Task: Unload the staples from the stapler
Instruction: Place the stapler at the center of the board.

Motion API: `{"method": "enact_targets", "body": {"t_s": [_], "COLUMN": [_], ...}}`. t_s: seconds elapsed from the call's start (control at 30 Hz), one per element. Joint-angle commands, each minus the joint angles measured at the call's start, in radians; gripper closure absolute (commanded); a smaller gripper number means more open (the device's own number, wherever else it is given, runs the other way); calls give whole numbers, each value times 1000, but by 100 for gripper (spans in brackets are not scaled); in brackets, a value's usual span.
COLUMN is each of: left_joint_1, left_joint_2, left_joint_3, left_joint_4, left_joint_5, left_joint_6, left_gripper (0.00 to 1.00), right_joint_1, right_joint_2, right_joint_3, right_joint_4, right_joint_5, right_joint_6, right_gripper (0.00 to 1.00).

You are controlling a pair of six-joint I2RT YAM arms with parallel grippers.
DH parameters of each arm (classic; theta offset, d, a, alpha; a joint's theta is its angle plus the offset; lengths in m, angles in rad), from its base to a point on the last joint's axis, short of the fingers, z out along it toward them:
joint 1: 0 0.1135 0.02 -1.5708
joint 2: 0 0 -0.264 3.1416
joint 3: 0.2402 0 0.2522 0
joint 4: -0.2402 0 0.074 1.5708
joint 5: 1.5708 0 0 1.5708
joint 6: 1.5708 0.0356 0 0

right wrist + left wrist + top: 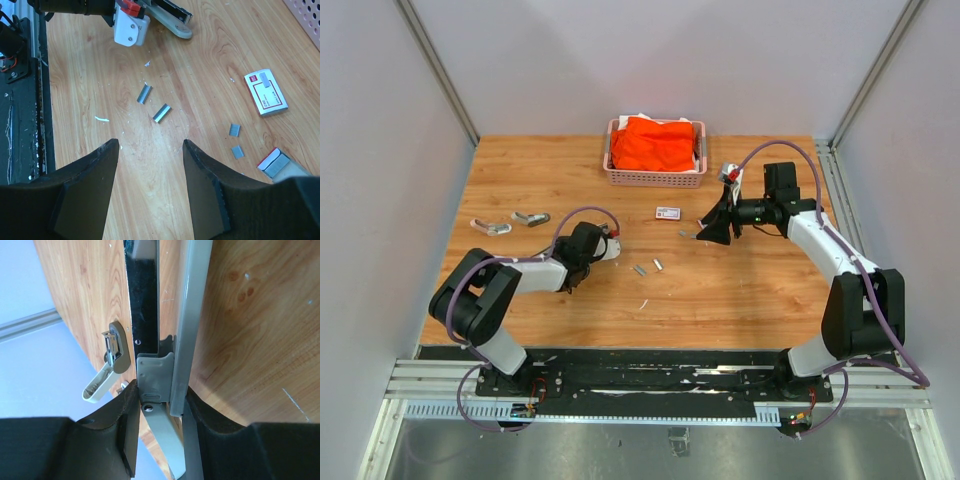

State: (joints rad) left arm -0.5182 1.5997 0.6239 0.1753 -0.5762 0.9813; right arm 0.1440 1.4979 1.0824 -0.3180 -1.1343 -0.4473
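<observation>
My left gripper [588,246] is shut on a grey stapler [156,374], which stands swung open between the fingers [116,440] in the left wrist view. The same stapler [171,21] shows at the top of the right wrist view. Several staples lie loose on the table: two silvery strips [144,93] [161,113] at mid-table, also in the top view [640,269], and two smaller pieces [234,130] further right. My right gripper [150,145] is open and empty above bare wood, just short of these strips, and shows at the right in the top view [712,232].
A small white box with a red label [668,212] lies behind the staples. Two more staplers [490,227] [530,218] lie at the left. A pink basket [653,179] with orange cloth stands at the back. A red-and-grey piece [273,164] lies by my right finger.
</observation>
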Motion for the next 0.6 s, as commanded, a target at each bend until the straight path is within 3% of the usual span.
{"method": "enact_targets", "body": {"t_s": [0.0,0.2,0.57], "left_joint_1": [7,7,7], "left_joint_2": [-1,-41,-106], "left_joint_3": [-21,-61,-113], "left_joint_4": [108,104,86], "left_joint_5": [-37,11,78], "left_joint_6": [20,10,-3], "left_gripper": [100,99,73], "right_joint_1": [-15,-15,-15], "right_joint_2": [-10,-11,-30], "right_joint_3": [-14,-13,-16], "right_joint_4": [16,17,17], "right_joint_5": [-1,9,22], "right_joint_6": [9,9,9], "right_gripper": [44,44,44]}}
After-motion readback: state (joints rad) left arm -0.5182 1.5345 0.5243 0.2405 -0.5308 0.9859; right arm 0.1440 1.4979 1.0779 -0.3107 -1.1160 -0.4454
